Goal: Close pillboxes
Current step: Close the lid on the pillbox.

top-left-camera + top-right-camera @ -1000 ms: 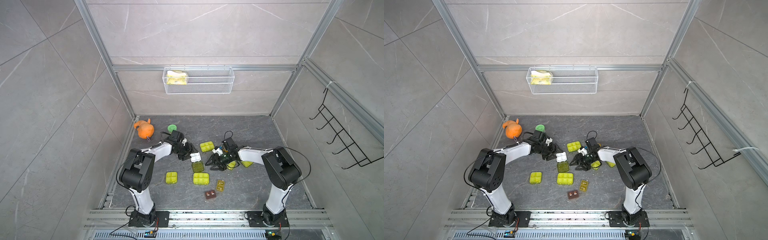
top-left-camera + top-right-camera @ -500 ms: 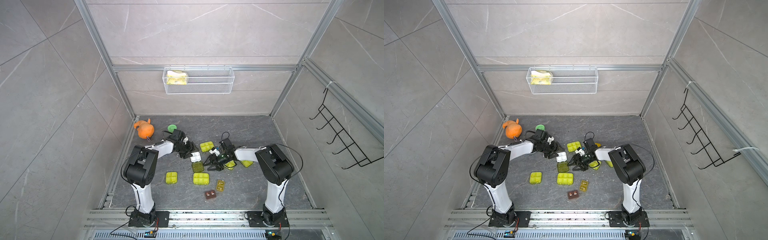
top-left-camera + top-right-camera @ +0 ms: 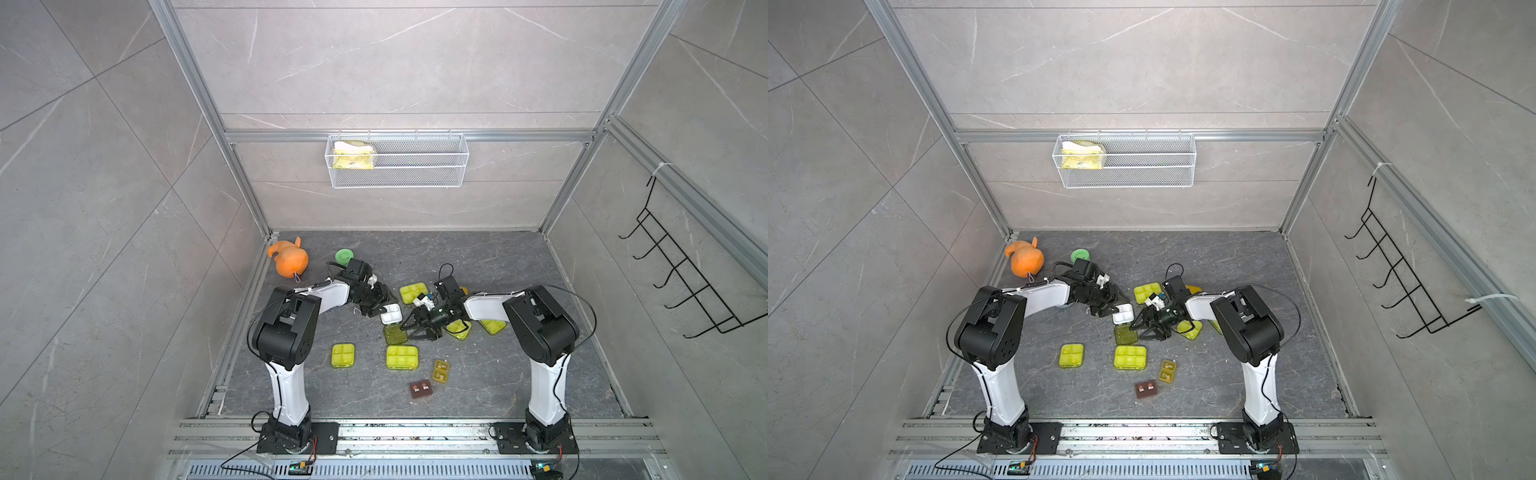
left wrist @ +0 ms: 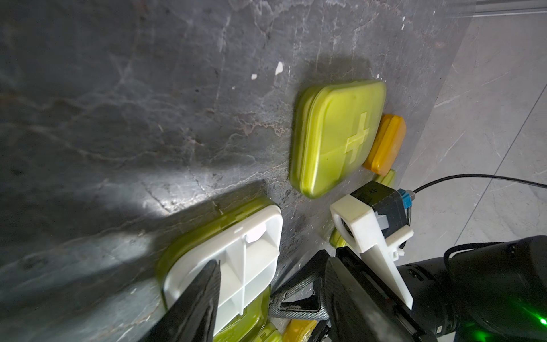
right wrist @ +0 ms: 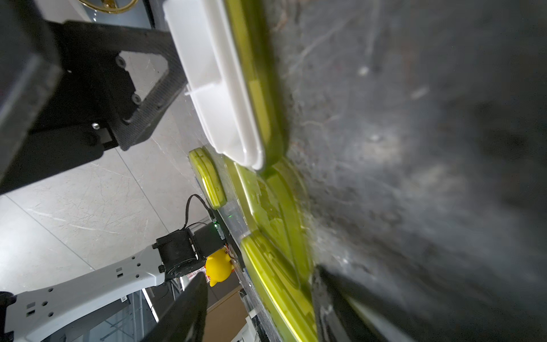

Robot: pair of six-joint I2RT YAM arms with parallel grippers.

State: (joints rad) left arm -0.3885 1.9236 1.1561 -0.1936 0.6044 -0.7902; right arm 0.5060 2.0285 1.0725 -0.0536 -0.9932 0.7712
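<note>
A: Pillboxes [image 3: 1130,356] — where did they lie?
B: On the dark tabletop [image 3: 519,266], between the arms. Leftmost, well in front of the orange plush toy [image 3: 289,262] and the green-lidded jar [image 3: 344,256], a shut four-cell pillbox [image 3: 343,354] sat alone.
A: And the left gripper [image 3: 380,307]?
B: One finger [image 4: 201,299] lay over the open pillbox [image 4: 236,260], on a corner of its white tray. Clamped on it or merely apart, I couldn't tell.
A: Its lid [image 3: 395,334]?
B: Flat on the surface, hinged open toward the front.
A: The right gripper [image 3: 415,332]?
B: Jaws spread apart, one tip at that lid's edge. A six-cell pillbox [image 3: 402,357] lay shut just in front, another shut pillbox [image 3: 414,293] behind, with the orange pillbox [image 4: 384,145] just beside it. The brown pillbox [image 3: 420,387] and amber pillbox [image 3: 440,370] sat farther front; two more yellow-green pillboxes [image 3: 492,326] showed beneath the right arm.
</note>
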